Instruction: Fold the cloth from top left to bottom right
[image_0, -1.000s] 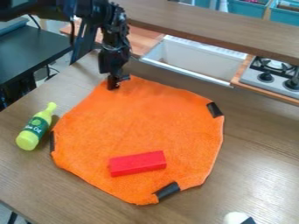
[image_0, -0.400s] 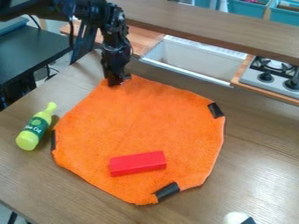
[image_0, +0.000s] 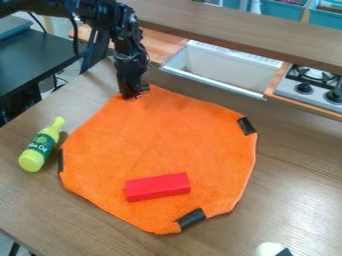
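Slightly shifted, the end effector (image_0: 134, 94) is at the cloth (image_0: 160, 137)'s top-left corner; I cannot tell its grip.

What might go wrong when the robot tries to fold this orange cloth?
The red block lies on the cloth, so the fold might catch on it or cover it in a lump. The gripper is right at the cloth's top-left corner, where it might pinch too little fabric and let it slip.
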